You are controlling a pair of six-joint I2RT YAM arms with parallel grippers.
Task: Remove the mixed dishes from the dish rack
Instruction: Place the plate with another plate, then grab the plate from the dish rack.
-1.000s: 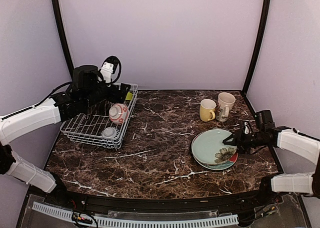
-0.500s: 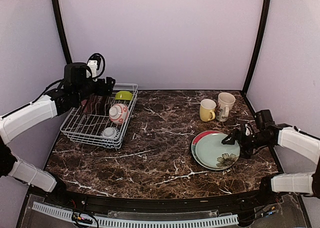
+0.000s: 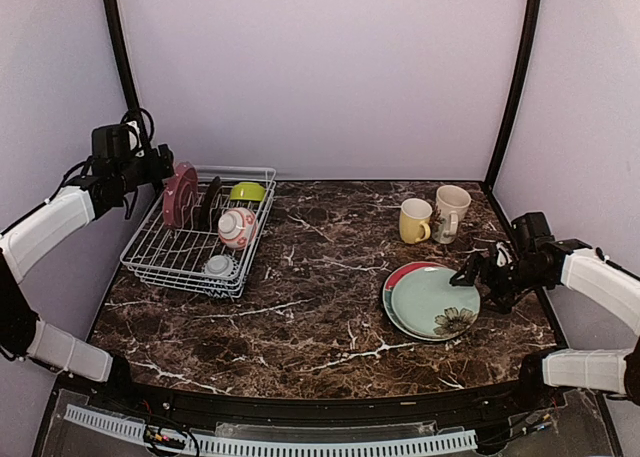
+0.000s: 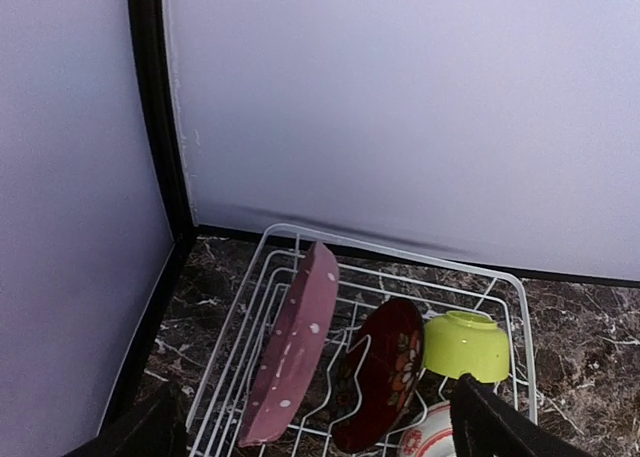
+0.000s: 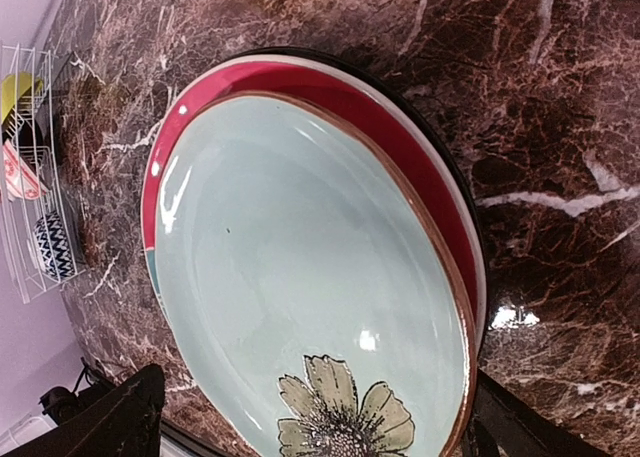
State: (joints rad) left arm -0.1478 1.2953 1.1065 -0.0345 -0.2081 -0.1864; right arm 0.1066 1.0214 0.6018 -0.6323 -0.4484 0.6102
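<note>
Rack (image 3: 150, 262) at table's left holds upright red plate (image 3: 180, 194), dark plate (image 3: 210, 202), lime bowl (image 3: 247, 191), red-white bowl (image 3: 237, 227) and striped bowl (image 3: 219, 266). Left gripper (image 3: 160, 165) is spread and empty, by rack's back-left corner. Right gripper (image 3: 470, 275) is spread, just beside plate stack (image 3: 430, 302). Yellow mug (image 3: 414, 221) and cream mug (image 3: 451, 213) stand behind the stack.

The left arm (image 3: 50, 227) is raised high, its white forearm slanting up to a black wrist with a cable (image 3: 135, 127) looped just behind the gripper. The left gripper (image 3: 160, 164) points out roughly level, jaws spread wide and empty; from its own wrist camera the fingers (image 4: 140, 432) show only at the two lower corners. The right arm (image 3: 600, 282) lies low, its elbow folded well behind its gripper. The right gripper (image 3: 466, 275) tips steeply downward ahead of the wrist, its dark fingers parted wide, holding nothing.
</note>
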